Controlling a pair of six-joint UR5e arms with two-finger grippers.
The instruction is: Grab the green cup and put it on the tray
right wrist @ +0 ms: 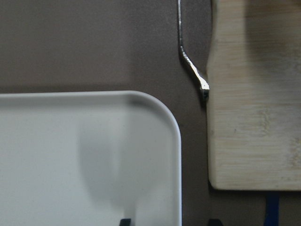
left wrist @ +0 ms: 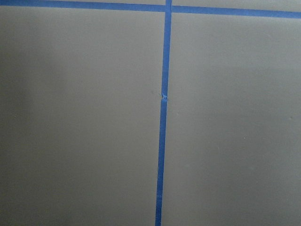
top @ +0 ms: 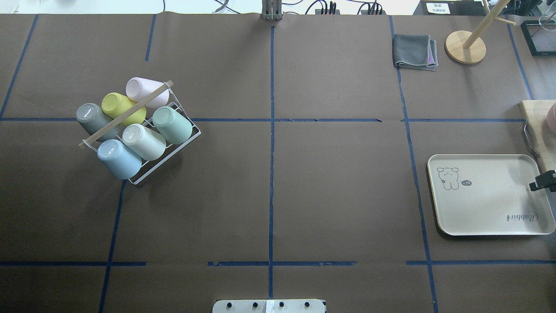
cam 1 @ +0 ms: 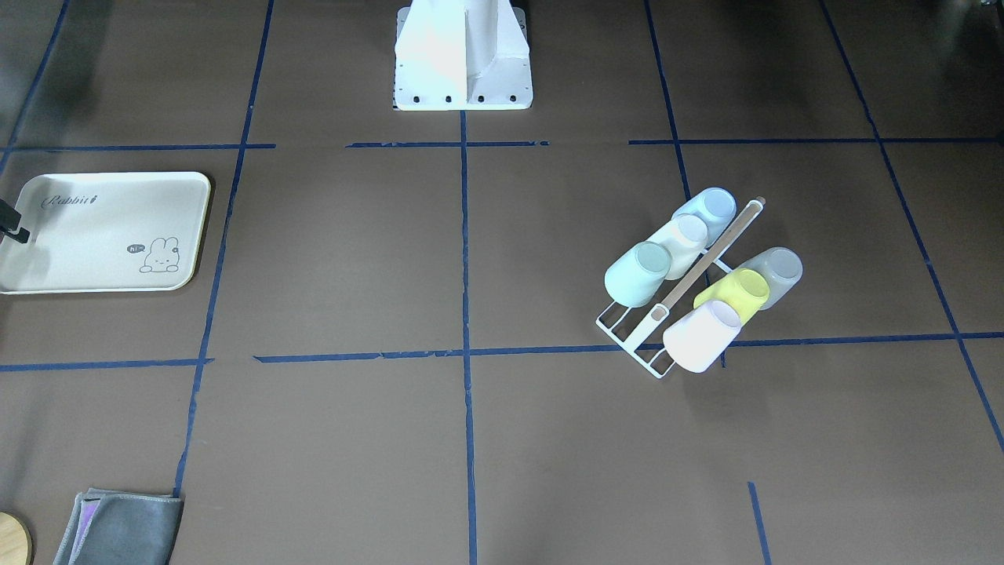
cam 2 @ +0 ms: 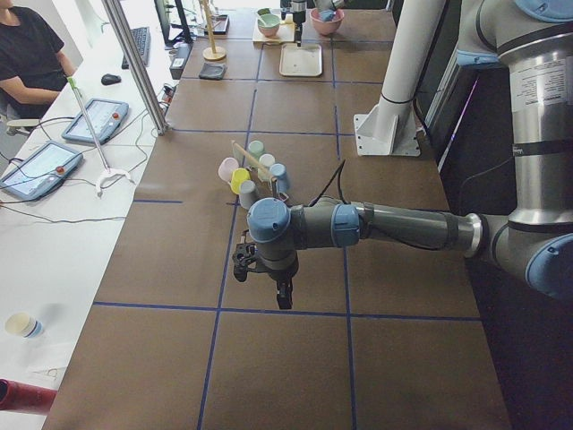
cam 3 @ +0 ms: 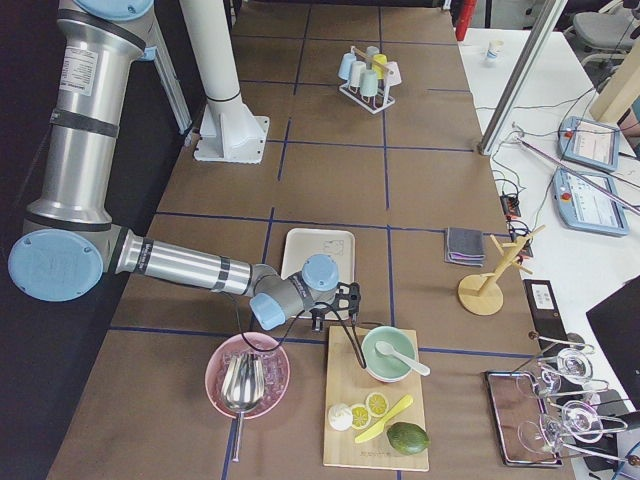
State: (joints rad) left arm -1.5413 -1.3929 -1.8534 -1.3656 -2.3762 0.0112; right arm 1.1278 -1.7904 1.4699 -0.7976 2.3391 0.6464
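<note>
find the green cup [top: 172, 125] tilted on the wire rack with its wooden handle [top: 130, 111], at the end of its row just beside the cream cup [top: 143, 142], on the left half of the brown table [top: 339, 195] and well apart from the tray [top: 491, 217] lying flat on the right half. see the right gripper [right wrist: 169, 222] poised over the tray's corner near the wooden board [right wrist: 254, 117], fingertips spread, nothing between them. cannot tell the spread of the left gripper [cam 2: 279, 291], seen only from the side, hanging over bare table short of the rack.
</note>
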